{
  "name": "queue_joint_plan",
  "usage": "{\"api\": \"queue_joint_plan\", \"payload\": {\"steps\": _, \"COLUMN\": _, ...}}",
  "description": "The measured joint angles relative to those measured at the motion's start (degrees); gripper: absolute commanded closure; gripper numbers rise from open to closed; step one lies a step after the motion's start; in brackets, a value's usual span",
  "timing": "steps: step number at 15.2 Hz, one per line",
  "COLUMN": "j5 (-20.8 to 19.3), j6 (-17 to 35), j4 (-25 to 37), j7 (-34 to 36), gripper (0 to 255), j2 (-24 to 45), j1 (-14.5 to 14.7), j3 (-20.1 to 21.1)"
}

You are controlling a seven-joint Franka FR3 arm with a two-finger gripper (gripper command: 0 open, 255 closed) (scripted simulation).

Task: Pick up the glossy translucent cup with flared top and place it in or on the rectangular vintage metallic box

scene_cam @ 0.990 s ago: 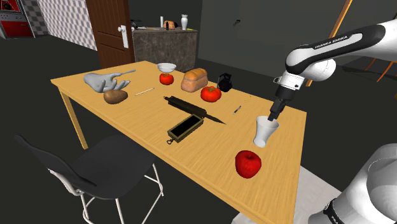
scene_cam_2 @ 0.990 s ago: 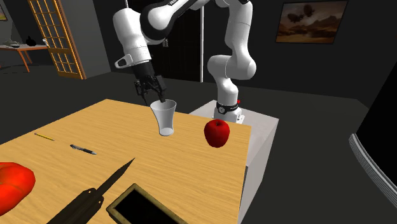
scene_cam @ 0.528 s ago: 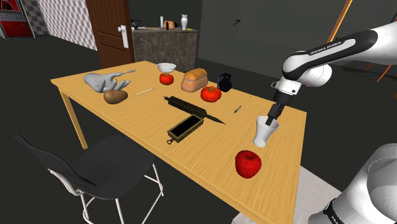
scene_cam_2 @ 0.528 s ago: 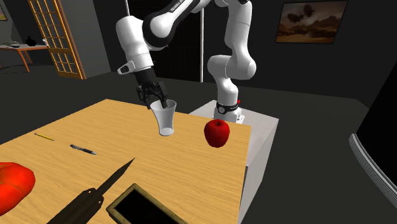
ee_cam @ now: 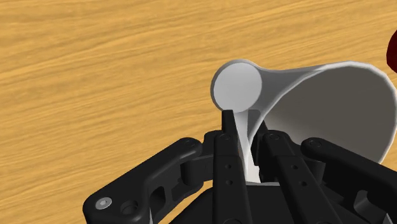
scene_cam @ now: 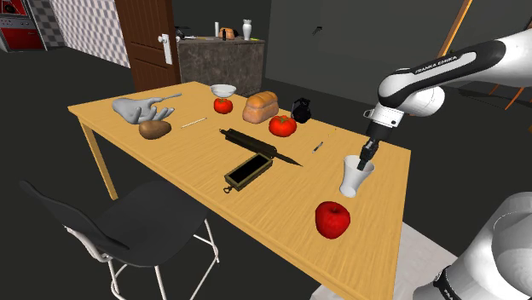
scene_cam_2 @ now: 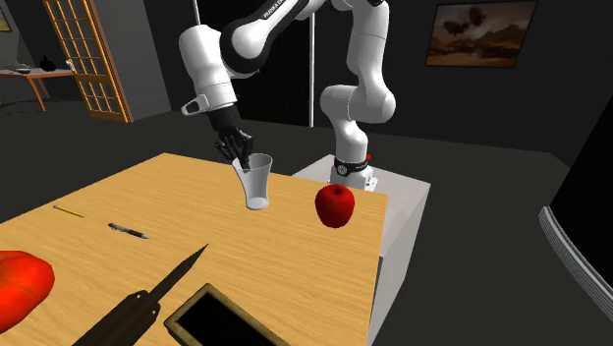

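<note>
The pale translucent cup (scene_cam: 355, 177) with a flared top stands upright on the wooden table (scene_cam: 170, 158), near the edge by the stand. My black gripper (scene_cam: 366, 160) comes down onto its rim and is shut on the cup's wall, one finger inside and one outside. The second exterior view shows the cup (scene_cam_2: 257, 184) with the gripper (scene_cam_2: 243, 157) pinching its rim on the far side. From the wrist the cup (ee_cam: 318, 102) lies between the fingers of the gripper (ee_cam: 245, 124), which clasp its thin wall. The rectangular dark box (scene_cam: 249, 172) with a brass-coloured rim lies open mid-table, seen again as the box (scene_cam_2: 221, 324).
A red apple (scene_cam: 332, 219) sits close to the cup, nearer the stand. A long dark knife (scene_cam: 256, 145) lies beside the box and a pen (scene_cam: 318, 147) between knife and cup. Tomatoes, bread (scene_cam: 261, 106) and a potato stand farther off. A black chair (scene_cam: 119, 226) stands at the table's long side.
The gripper came down a little over the cup's rim, then its fingers went from apart to shut on the cup's wall. The cup has not moved.
</note>
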Motion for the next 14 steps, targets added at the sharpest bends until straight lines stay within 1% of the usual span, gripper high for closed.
{"api": "queue_joint_plan", "payload": {"steps": 7, "j5": -0.1, "j6": -0.4, "j4": 0.2, "j7": 0.2, "gripper": 255, "j2": -0.2, "j1": 0.0, "j3": 0.1}}
{"api": "queue_joint_plan", "payload": {"steps": 14, "j5": -1.6, "j6": -5.4, "j4": 2.9, "j7": 2.3, "gripper": 255, "j2": -3.0, "j1": -0.5, "j3": 0.8}}
